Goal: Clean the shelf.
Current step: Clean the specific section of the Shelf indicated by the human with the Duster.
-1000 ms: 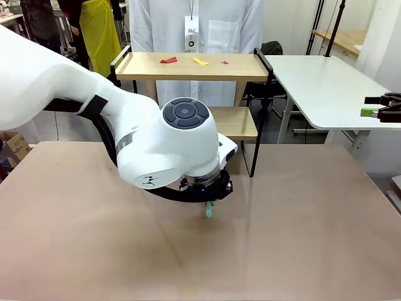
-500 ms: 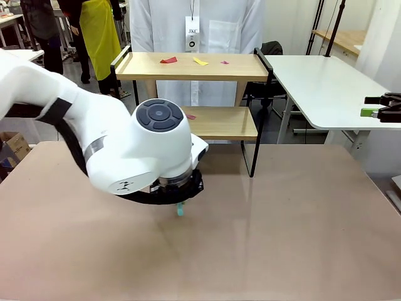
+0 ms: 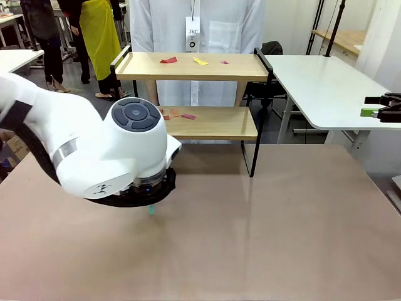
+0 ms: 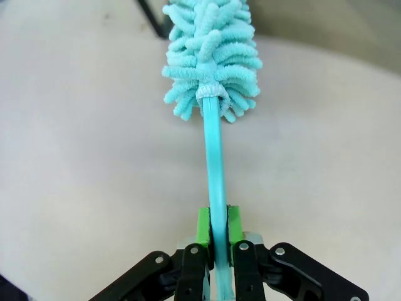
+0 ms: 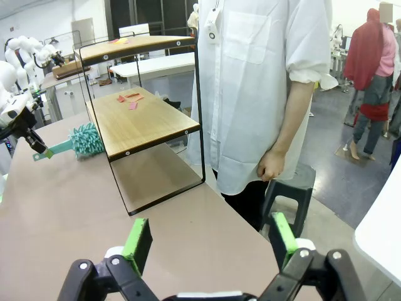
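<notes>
beige-brown worktop (image 3: 294,238); white table (image 3: 319,88) just beside, at right. grey floor (image 5: 341,188), dark stool (image 5: 289,183). bright even indoor light.

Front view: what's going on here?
The left end effector is shut on the handle of a teal duster, held over the brown table in front of the shelf and not yet on either board. Coloured paper scraps lie on both boards. The right end effector is open, holds nothing and is off to the right. A person stands behind the shelf.
</notes>
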{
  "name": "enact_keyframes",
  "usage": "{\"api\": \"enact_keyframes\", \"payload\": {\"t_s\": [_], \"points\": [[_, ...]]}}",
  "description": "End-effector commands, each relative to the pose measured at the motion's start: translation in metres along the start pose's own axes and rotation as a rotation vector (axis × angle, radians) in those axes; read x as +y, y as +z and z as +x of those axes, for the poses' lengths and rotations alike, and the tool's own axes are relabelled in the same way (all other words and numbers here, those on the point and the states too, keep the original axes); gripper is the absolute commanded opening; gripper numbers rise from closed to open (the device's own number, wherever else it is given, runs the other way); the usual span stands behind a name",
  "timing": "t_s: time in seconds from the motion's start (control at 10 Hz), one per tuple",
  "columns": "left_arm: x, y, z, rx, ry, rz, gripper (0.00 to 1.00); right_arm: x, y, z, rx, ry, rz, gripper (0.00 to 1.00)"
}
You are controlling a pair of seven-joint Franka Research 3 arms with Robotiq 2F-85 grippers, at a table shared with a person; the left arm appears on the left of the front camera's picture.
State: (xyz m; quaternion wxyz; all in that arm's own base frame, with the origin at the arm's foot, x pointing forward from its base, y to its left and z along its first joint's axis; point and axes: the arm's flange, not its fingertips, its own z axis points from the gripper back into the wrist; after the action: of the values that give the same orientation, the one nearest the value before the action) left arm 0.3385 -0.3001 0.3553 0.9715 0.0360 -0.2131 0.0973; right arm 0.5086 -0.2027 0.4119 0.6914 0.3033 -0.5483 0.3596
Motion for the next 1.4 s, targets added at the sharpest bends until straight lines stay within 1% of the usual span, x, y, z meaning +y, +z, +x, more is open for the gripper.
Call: {"api": "enact_keyframes", "payload": {"t_s": [0.0, 0.2, 0.3, 0.4, 0.6, 0.7, 0.8, 0.9, 1.2, 1.3], "points": [[0.028, 0.024, -0.002, -0.02, 0.021, 0.076, 0.13, 0.0, -0.001, 0.003, -0.002, 0.005, -0.008, 1.0], [0.035, 0.036, -0.006, -0.087, 0.064, 0.132, 0.13, 0.0, -0.001, 0.003, -0.002, 0.005, -0.008, 1.0], [0.031, 0.04, -0.009, -0.123, 0.047, 0.104, 0.13, 0.0, -0.001, 0.003, -0.002, 0.005, -0.008, 1.0], [0.025, 0.024, 0.0, -0.038, 0.025, 0.074, 0.13, 0.0, -0.001, 0.003, -0.002, 0.005, -0.008, 1.0], [0.025, 0.024, 0.0, -0.038, 0.025, 0.074, 0.13, 0.0, -0.001, 0.003, -0.002, 0.005, -0.008, 1.0], [0.021, 0.034, -0.005, -0.057, 0.012, 0.06, 0.13, 0.0, -0.001, 0.003, -0.002, 0.005, -0.008, 1.0], [0.023, 0.04, -0.005, -0.049, -0.027, -0.026, 0.13, 0.0, -0.001, 0.003, -0.002, 0.005, -0.008, 1.0], [0.028, 0.048, -0.005, -0.044, -0.084, -0.087, 0.13, 0.0, -0.001, 0.003, -0.002, 0.005, -0.008, 1.0], [0.045, 0.062, -0.01, -0.012, -0.236, -0.229, 0.13, 0.0, -0.001, 0.003, -0.002, 0.005, -0.008, 1.0], [0.049, 0.067, -0.009, 0.007, -0.313, -0.263, 0.13, 0.0, -0.001, 0.003, -0.002, 0.005, -0.008, 1.0]]}}
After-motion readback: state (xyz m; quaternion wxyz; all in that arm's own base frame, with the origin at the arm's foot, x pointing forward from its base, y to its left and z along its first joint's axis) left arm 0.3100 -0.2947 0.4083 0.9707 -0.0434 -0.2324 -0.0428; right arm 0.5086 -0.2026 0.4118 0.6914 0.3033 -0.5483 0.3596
